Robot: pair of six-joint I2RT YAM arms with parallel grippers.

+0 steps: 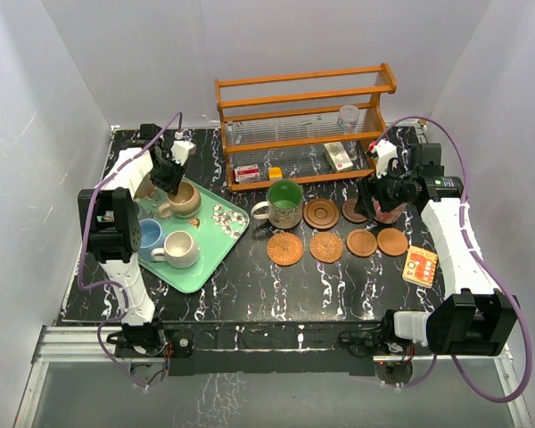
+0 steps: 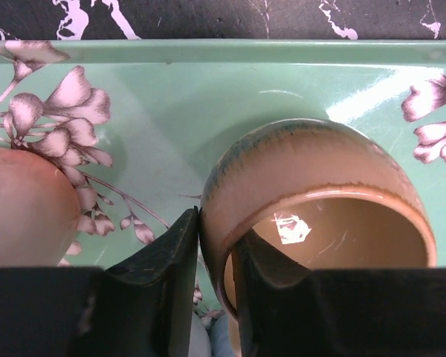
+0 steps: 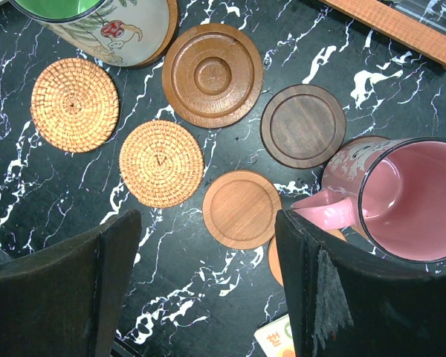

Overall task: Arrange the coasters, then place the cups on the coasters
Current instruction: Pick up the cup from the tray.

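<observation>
While the left gripper [image 2: 215, 223] pinches the rim wall of the tan mug [image 2: 312, 171], one finger inside and one outside, the mug sits on the green tray [image 2: 208, 74] at the left of the bench [image 1: 250, 285]. The coasters [image 3: 212, 74] lie in rows mid-bench, and the green mug [image 1: 285, 201] and pink mug [image 3: 416, 201] seem seated on two. The right gripper [image 3: 208, 223] hovers spread and empty. The step in hand looks like fetching the next cup. That calls for a straight lift, then a carry right to a bare coaster.
</observation>
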